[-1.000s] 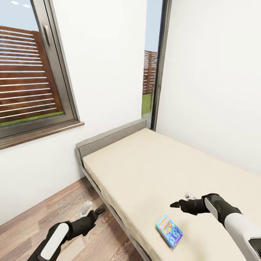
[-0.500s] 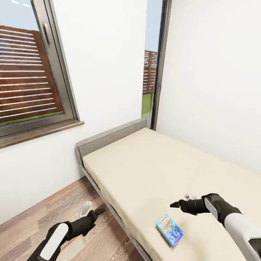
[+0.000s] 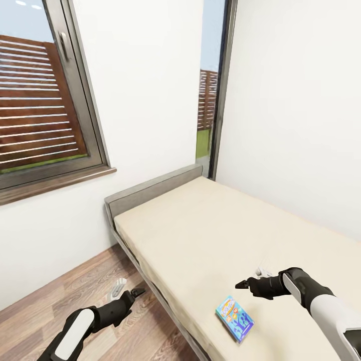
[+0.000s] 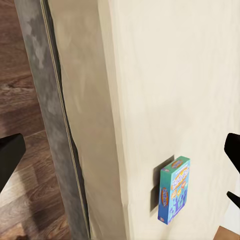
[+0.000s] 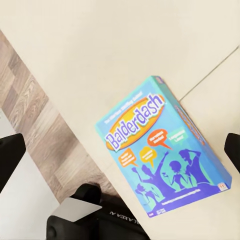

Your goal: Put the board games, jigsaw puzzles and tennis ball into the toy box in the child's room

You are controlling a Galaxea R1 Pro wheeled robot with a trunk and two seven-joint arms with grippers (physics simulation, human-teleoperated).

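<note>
Head view: the robot faces a bed [image 3: 200, 225] set in the corner of a room, below a window [image 3: 45, 100], on a wooden floor [image 3: 60, 296]. A single board game box [image 3: 234, 318], blue and lying flat, rests near the bed's near edge. The right gripper [image 3: 250, 281] hovers over the mattress just beyond the box, apart from it, its fingers spread and holding nothing. The left gripper [image 3: 128, 291] hangs over the floor beside the bed frame, likewise parted and empty. Left wrist view: the box [image 4: 173, 196] lies on the cream mattress close to the mattress edge, with the grey bed frame [image 4: 55, 130] and floor alongside; dark fingertips [image 4: 10, 155] stand far apart at the borders of the picture. Right wrist view: the box [image 5: 162, 150] reads "Balderdash" and lies directly below the released gripper, between its widely separated fingertips [image 5: 11, 155], untouched. Progress, as a judgement: this game is not yet grasped, so its transfer to the toy box remains to be done; the toy box, the desk and the other toys are out of sight here, so their status cannot be told.
</note>
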